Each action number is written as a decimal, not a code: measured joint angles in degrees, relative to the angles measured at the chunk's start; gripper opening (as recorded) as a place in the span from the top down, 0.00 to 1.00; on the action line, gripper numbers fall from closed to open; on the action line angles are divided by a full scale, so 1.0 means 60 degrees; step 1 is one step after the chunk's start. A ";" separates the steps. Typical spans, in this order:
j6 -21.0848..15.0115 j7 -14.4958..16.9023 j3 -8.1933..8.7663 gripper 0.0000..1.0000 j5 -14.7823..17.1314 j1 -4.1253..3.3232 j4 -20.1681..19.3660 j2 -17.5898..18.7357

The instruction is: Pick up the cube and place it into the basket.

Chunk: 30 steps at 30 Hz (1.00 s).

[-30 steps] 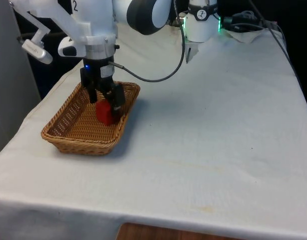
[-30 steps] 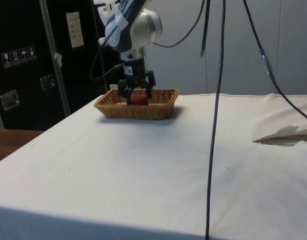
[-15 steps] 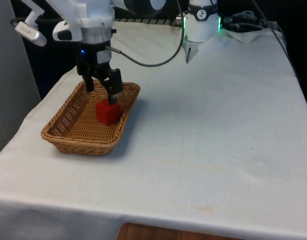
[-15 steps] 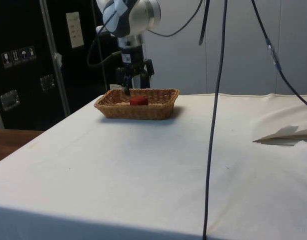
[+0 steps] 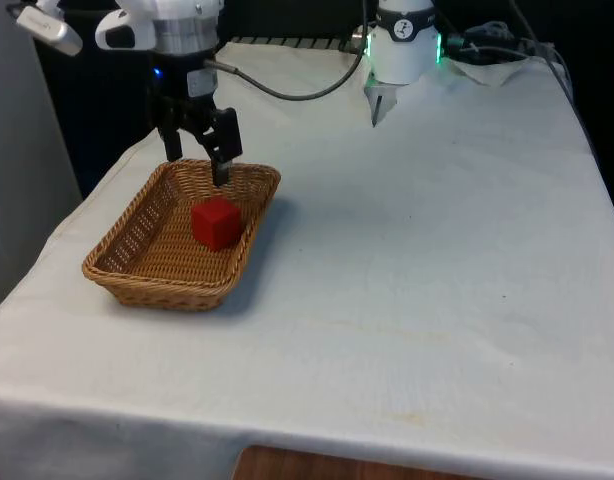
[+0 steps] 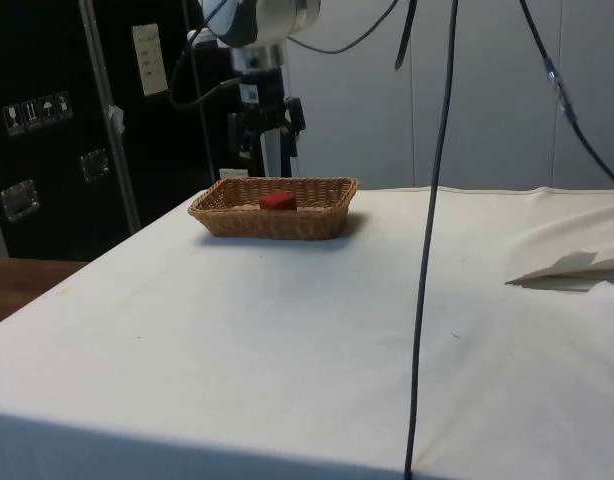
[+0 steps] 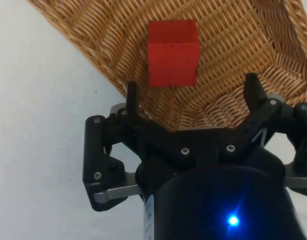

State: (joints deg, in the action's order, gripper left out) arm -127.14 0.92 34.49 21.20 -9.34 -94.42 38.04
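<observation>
I see the small red cube (image 5: 216,221) lying inside the woven brown basket (image 5: 137,258). My black gripper (image 5: 198,165) hangs above its far end, fingers apart and empty.

White-clothed table (image 5: 417,260) bears a wicker basket (image 5: 147,262).
</observation>
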 measured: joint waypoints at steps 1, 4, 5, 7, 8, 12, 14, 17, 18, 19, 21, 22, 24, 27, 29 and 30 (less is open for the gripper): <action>0.0019 0.0000 0.0000 0.00 -0.0019 0.0000 0.0000 -0.0038; 0.0067 0.0000 0.0010 0.00 -0.0067 0.0000 0.0019 -0.0124; 0.0095 0.0000 0.0019 0.00 -0.0076 0.0000 0.0029 -0.0153; 0.0229 0.0000 0.0048 0.00 -0.0134 -0.0010 0.0086 -0.0248; 0.0286 0.0000 0.0067 0.00 -0.0153 -0.0010 0.0105 -0.0277; 0.0487 0.0000 0.0105 0.00 -0.0220 -0.0019 0.0191 -0.0411; 0.0525 0.0000 0.0105 0.00 -0.0239 -0.0019 0.0210 -0.0439; 0.0592 0.0000 0.0124 0.00 -0.0258 -0.0019 0.0229 -0.0497; 0.0630 0.0000 0.0124 0.00 -0.0306 -0.0019 0.0248 -0.0563; 0.0668 0.0000 0.0134 0.00 -0.0334 -0.0019 0.0258 -0.0602; 0.0754 0.0000 0.0143 0.00 -0.0382 -0.0019 0.0286 -0.0659; 0.0783 0.0000 0.0143 0.00 -0.0401 -0.0019 0.0306 -0.0688; 0.0840 0.0010 0.0143 0.00 -0.0430 -0.0019 0.0325 -0.0726; 0.0888 0.0029 0.0143 0.00 -0.0439 -0.0029 0.0353 -0.0735; 0.0907 0.0067 0.0143 0.00 -0.0439 -0.0038 0.0372 -0.0754; 0.0907 0.0076 0.0143 0.00 -0.0439 -0.0048 0.0382 -0.0764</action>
State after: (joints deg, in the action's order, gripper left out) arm -121.70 1.38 35.35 18.56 -9.63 -92.13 33.46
